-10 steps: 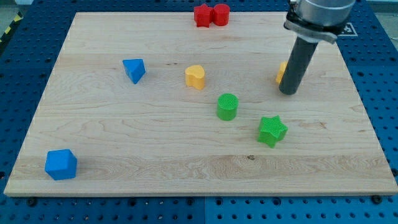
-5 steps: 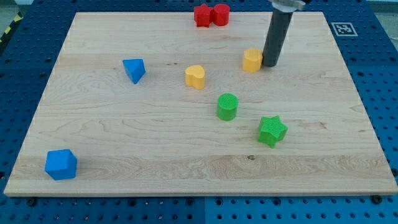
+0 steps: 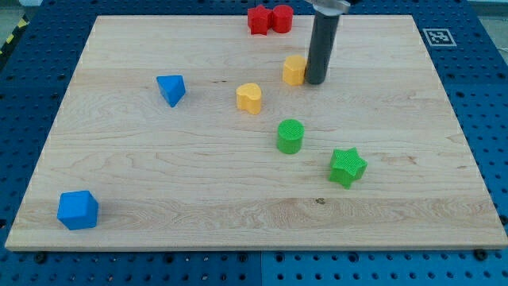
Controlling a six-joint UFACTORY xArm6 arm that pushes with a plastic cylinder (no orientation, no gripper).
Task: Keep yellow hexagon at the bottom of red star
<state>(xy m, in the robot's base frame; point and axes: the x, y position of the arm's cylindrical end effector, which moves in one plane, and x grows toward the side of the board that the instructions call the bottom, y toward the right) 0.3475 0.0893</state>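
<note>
The yellow hexagon [image 3: 294,70] lies in the upper middle of the wooden board [image 3: 159,175]. My tip [image 3: 315,81] touches its right side. The red star [image 3: 258,19] sits at the board's top edge, up and to the left of the hexagon, and touches a red round block [image 3: 282,17] on its right. The hexagon is below the red pair, slightly right of the star.
A yellow heart [image 3: 249,98] lies left and below the hexagon. A green cylinder [image 3: 290,136] and a green star [image 3: 347,167] lie lower down. A blue triangular block [image 3: 171,89] is at the left, a blue cube [image 3: 78,210] at the bottom left.
My tip has moved left and up across the board, pushing the yellow hexagon with it from the right side toward the red star.
</note>
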